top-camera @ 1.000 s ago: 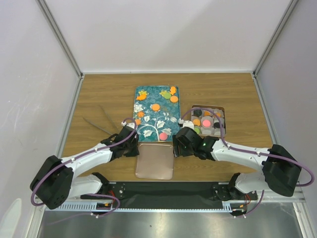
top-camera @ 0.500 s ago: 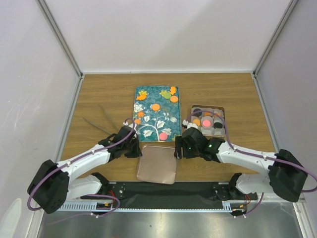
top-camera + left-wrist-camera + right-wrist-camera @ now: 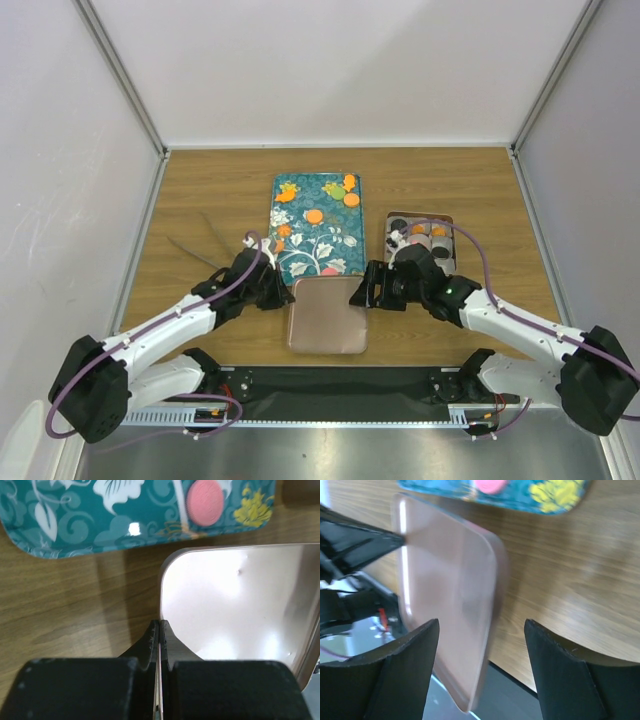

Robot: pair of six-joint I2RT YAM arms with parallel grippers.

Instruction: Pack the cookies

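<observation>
Nearest the arm bases lies the rose-gold rectangular metal lid (image 3: 326,318) on the brown wooden table (image 3: 200,190); we cannot tell whether it sits flat or is slightly raised. The left gripper (image 3: 283,296) is clamped on the lid's left rim. In the left wrist view its fingers (image 3: 151,639) are pressed together, with the thin metal edge pinched between them. The right gripper (image 3: 362,292) is at the lid's far right corner with its jaws spread wide. In the right wrist view the lid's right edge runs into the gap between the two fingers (image 3: 410,675), and we cannot tell whether either finger touches it. Just beyond the lid's far edge is the teal rectangular tray printed with flowers (image 3: 305,195). A pink cookie (image 3: 328,271) sits on the tray's near end, between the two grippers and a little farther out, touching neither. From the left wrist it lies ahead and to the right of the closed fingers. Farther up the tray are five orange cookies (image 3: 314,216), well apart from both grippers. Right of the tray, behind the right arm, stands a small rectangular tin (image 3: 450,218). It holds more cookies (image 3: 438,232), orange and black among them, partly hidden by the arm.
</observation>
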